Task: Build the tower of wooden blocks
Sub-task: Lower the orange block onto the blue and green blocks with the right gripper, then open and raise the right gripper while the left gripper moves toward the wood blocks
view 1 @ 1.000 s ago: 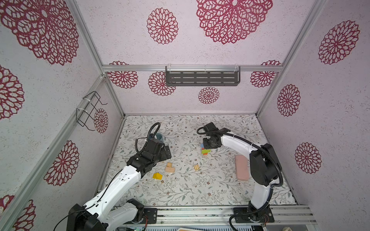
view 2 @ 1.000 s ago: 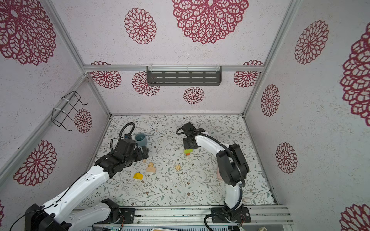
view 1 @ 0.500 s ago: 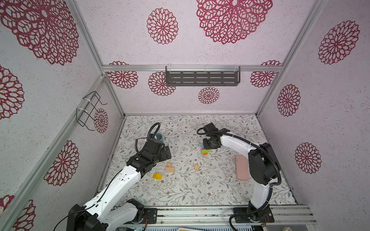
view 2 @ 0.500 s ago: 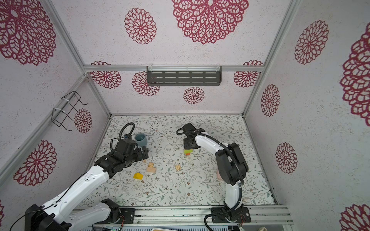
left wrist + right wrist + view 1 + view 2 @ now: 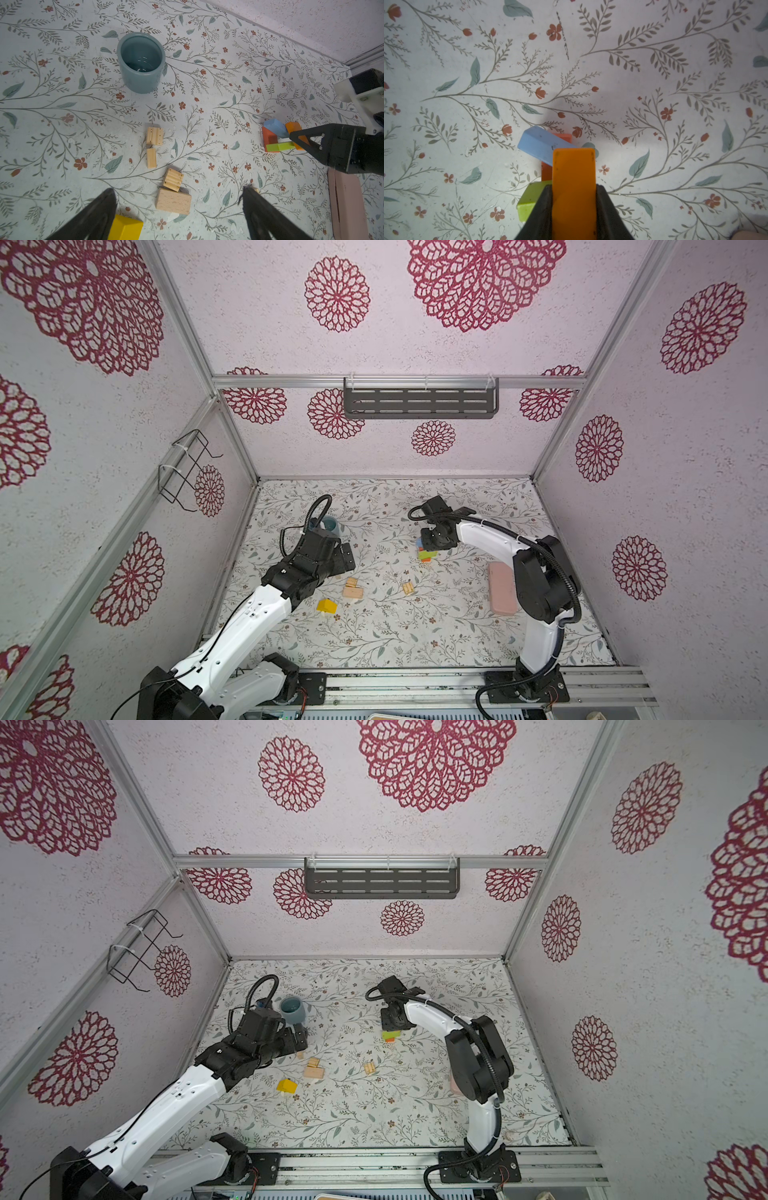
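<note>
My right fingers (image 5: 542,207) clench an orange block (image 5: 574,187) at the small tower (image 5: 274,137) of red, light blue and green blocks, mid-way across the table (image 5: 207,83). My left fingers (image 5: 93,218) hang spread wide above loose plain wood blocks (image 5: 173,200) and a yellow block (image 5: 124,227), near the mug (image 5: 141,62).

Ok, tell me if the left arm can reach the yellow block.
Probably yes: the left gripper is open and empty, and the yellow block lies uncovered close by, though it must draw back slightly.

Bare mat (image 5: 345,1019) between mug (image 5: 292,1009) and block pile (image 5: 390,1036); loose wood blocks (image 5: 313,1072) near the left fingers (image 5: 93,218).
</note>
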You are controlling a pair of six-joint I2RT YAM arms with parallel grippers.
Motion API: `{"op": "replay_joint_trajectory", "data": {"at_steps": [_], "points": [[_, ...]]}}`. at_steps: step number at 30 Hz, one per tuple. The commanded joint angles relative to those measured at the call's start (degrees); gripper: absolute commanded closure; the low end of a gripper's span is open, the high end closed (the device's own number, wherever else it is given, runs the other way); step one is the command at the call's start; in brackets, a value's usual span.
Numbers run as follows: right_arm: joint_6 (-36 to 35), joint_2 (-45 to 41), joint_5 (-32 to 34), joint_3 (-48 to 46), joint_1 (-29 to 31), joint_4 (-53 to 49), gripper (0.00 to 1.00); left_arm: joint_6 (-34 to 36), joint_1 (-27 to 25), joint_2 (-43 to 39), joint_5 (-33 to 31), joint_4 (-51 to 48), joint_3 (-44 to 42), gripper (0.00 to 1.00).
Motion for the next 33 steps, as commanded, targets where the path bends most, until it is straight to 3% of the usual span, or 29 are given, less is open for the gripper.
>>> {"op": "replay_joint_trajectory", "data": {"at_steps": [1, 6, 12, 23, 29, 33], "points": [[-0.8, 0.49, 0.19, 0.44, -0.35, -1.09, 0.8, -0.54, 0.51, -0.55, -0.08, 0.73, -0.1, 0.03], [-0.7, 0.33, -0.06, -0.06, -0.34, -0.91, 0.73, -0.71, 0.54, -0.83, 0.14, 0.91, -0.26, 0.03], [-0.88, -0.24, 0.2, -0.35, -0.35, -1.0, 0.58, -1.16, 0.56, -1.44, -0.25, 0.82, -0.37, 0.03], [-1.12, -4.33, 1.23, 0.01, -0.35, -1.62, 0.52, 0.97, 0.58, -0.7, -0.52, -3.21, 4.47, 0.0], [-2.01, -10.67, 2.09, -0.79, -0.42, -1.6, 0.42, 1.78, 0.57, 1.1, 2.18, -11.42, 11.49, 0.1], [-2.48, -15.33, 1.91, -3.28, -0.86, 0.31, 0.34, -0.98, 0.58, 1.85, 3.49, -15.96, 13.39, 0.25]]}}
